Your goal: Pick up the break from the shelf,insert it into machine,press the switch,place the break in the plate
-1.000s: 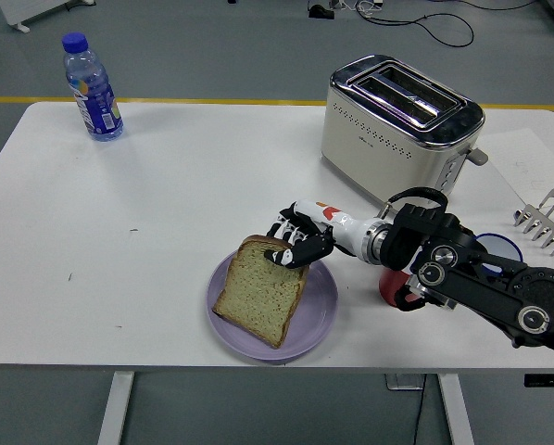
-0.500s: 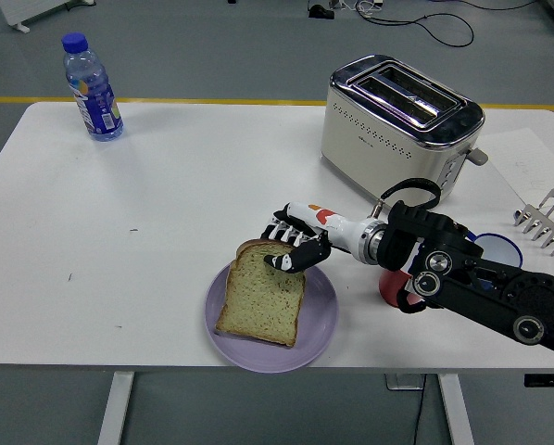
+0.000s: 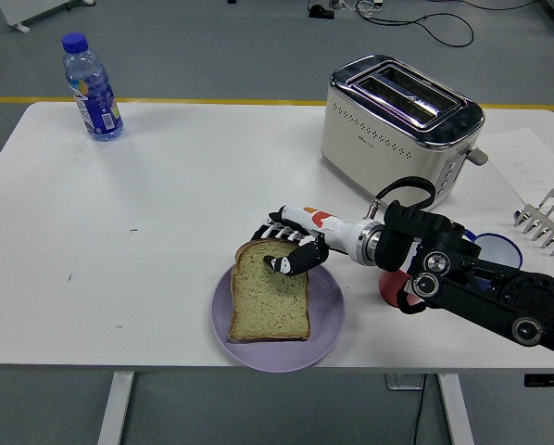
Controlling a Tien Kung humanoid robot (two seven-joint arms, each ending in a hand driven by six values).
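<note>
A slice of bread (image 3: 270, 301) lies flat on the purple plate (image 3: 329, 308) near the table's front edge. My right hand (image 3: 275, 248) reaches in from the right and sits at the slice's far edge. Its thumb rests on top of the slice, the other fingers (image 3: 266, 232) curl behind the crust, and it is letting go of the bread. The cream toaster (image 3: 397, 125) stands at the back right with both slots empty. The metal bread shelf (image 3: 547, 222) is at the right edge. My left hand is out of view.
A water bottle (image 3: 92, 88) with a blue cap stands at the far left corner. A red object (image 3: 391, 287) and a blue mug with a white inside (image 3: 496, 248) sit partly hidden behind my right forearm. A paper sheet (image 3: 527, 162) lies at the right.
The bread went from tilted on its edge to lying flat on the plate. My right hand moved slightly left and down with it, and the plate shifted a little.
</note>
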